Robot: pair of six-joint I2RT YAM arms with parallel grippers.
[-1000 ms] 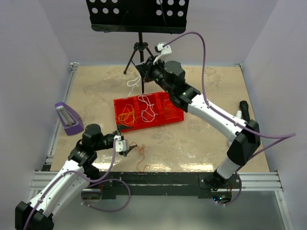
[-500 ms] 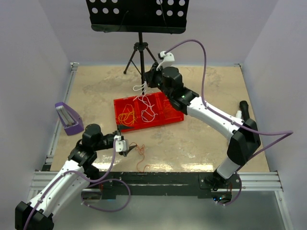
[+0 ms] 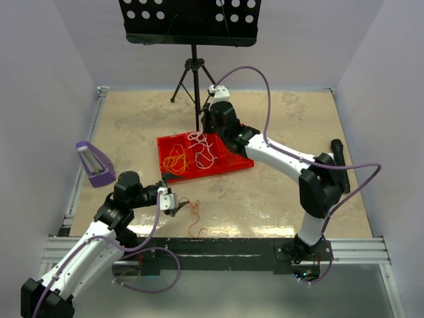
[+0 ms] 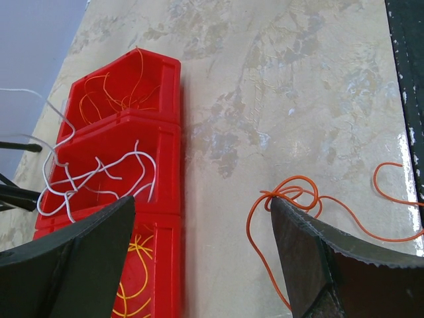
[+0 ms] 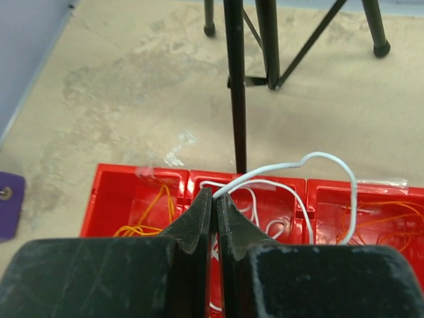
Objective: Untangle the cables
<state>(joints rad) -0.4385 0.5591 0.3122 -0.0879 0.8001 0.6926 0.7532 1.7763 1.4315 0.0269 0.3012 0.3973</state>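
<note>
A red three-compartment tray (image 3: 161, 147) holds yellow cables (image 3: 175, 160) on the left, white cables (image 3: 203, 151) in the middle and thin orange cables (image 3: 233, 150) on the right. My right gripper (image 3: 206, 127) hangs over the tray's back edge, shut on a white cable (image 5: 318, 159) that loops up from the middle compartment; the pinch shows in the right wrist view (image 5: 213, 193). My left gripper (image 3: 179, 207) is open and empty, low over the table. A loose orange cable (image 4: 291, 195) lies by its right fingertip (image 4: 285, 215); the same cable shows in the top view (image 3: 193, 207).
A black music stand on a tripod (image 3: 193, 73) stands just behind the tray; one tripod leg (image 5: 235, 86) is right in front of my right gripper. A purple object (image 3: 93, 163) sits at the left edge. A black rail (image 3: 218, 246) runs along the near edge.
My right gripper has come down and forward from behind the tray to its back edge, bringing the white cable with it. The left arm has not moved.
</note>
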